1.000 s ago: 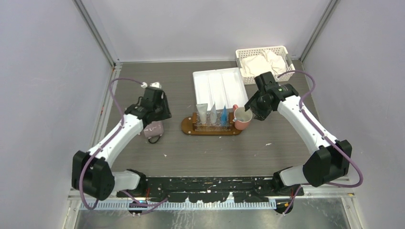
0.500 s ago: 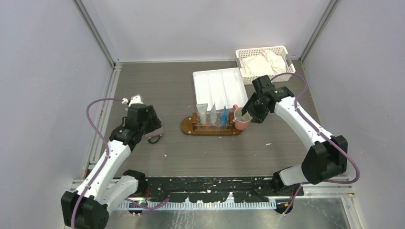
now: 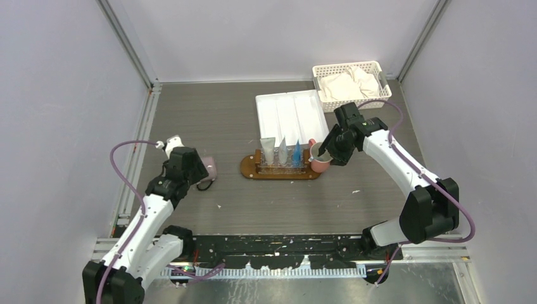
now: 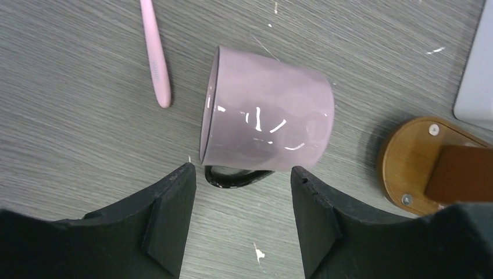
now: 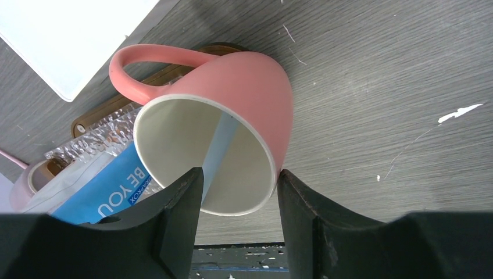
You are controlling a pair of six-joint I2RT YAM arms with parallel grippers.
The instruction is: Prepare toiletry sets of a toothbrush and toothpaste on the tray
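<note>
The brown wooden tray (image 3: 249,168) holds a white-grey tube (image 3: 268,151), a second white-grey tube (image 3: 282,152) and a blue tube (image 3: 296,152), all standing in a clear holder. A pink mug (image 3: 320,159) stands at the tray's right end, with a pale blue stick (image 5: 220,148) inside it. My right gripper (image 5: 239,195) is open, its jaws astride the near rim of this mug (image 5: 244,99). My left gripper (image 4: 241,195) is open and empty, just short of a lilac mug (image 4: 267,125) lying on its side. A pink toothbrush (image 4: 156,55) lies on the table beside that mug.
A white divided tray (image 3: 288,111) lies behind the wooden tray. A white lattice basket (image 3: 380,82) with cloths is at the back right. The lilac mug's black handle (image 4: 238,175) points toward my left gripper. The wooden tray's end (image 4: 407,163) is to its right.
My left arm has pulled back toward the near left and come down beside the lilac mug. My right gripper has shifted slightly closer over the pink mug.
</note>
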